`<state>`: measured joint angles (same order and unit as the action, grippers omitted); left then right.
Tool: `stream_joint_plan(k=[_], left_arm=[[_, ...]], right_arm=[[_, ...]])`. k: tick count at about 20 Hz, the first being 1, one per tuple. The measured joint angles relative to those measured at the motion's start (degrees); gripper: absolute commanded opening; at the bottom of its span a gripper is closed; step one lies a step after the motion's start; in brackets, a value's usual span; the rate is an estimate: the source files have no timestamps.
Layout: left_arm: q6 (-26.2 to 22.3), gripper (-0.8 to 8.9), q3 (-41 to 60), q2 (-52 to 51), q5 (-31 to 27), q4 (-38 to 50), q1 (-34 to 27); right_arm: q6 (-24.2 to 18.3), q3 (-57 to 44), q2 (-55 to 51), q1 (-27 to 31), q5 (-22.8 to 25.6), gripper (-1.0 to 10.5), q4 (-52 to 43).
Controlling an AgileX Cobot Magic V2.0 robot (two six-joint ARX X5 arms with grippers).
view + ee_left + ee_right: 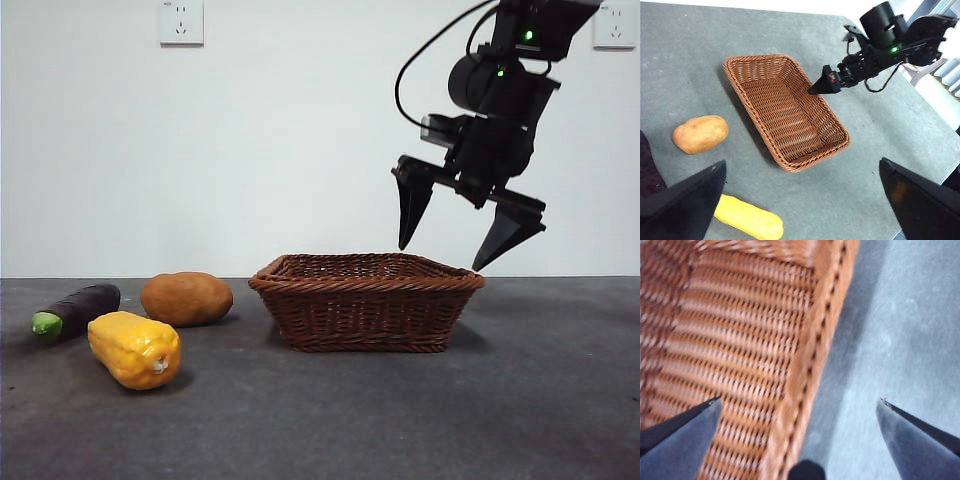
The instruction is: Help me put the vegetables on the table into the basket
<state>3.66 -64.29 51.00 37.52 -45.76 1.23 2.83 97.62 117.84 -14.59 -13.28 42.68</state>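
- The right gripper (468, 232) hangs above the basket (366, 318), straddling one long rim: in its own wrist view one jaw is over the woven floor and the other over bare desk (400, 420). Its jaws are spread wide and hold nothing.
- The left gripper (800, 200) is high over the desk, jaws also wide apart and empty, looking down on the basket and the vegetables.
- The basket is empty as far as the views show, and all three vegetables lie on the desk, so by my reading no vegetable has been delivered and the first pick is yet to come.
- The eggplant (74, 309), potato (186, 298) and corn cob (135, 349) lie grouped to one side of the basket, apart from it. The potato is nearest the basket; the corn lies towards the near edge of the desk, the eggplant just behind it.
- Next move, as I judge it: the right gripper must descend with jaws open across the basket's rim and close on it. The left gripper looks closer to the vegetables.
- The basket is brown wicker, rectangular, shallow, with flared sides and a braided rim; its open weave may flex if pushed.
- The potato is a smooth brown oval; the corn is yellow and ridged; the eggplant is dark purple and slender, with a green stem end. Rounded shapes like these may roll or slip if gripped off centre.
- The desk is dark grey, matte and faintly speckled.
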Motion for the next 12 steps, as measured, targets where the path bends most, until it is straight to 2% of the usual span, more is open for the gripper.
stream_joint_plan(k=[5,8,10,12], left_arm=[[0.0,6.16,0.0,0.3,-2.0,0.0,0.0],[0.0,6.16,0.0,0.5,-2.0,0.0,0.0],[0.0,6.16,0.0,0.7,-2.6,0.0,0.0],[0.0,6.16,0.0,0.9,-5.0,0.0,0.0]], right_arm=[[1.1,0.0,3.2,0.0,0.5,5.3,-2.8],[1.3,0.1,4.1,-0.1,1.3,3.7,-3.1],[1.3,0.1,4.2,-0.1,1.3,3.7,-3.2],[1.4,0.1,4.4,-0.4,1.3,2.9,-3.3]])
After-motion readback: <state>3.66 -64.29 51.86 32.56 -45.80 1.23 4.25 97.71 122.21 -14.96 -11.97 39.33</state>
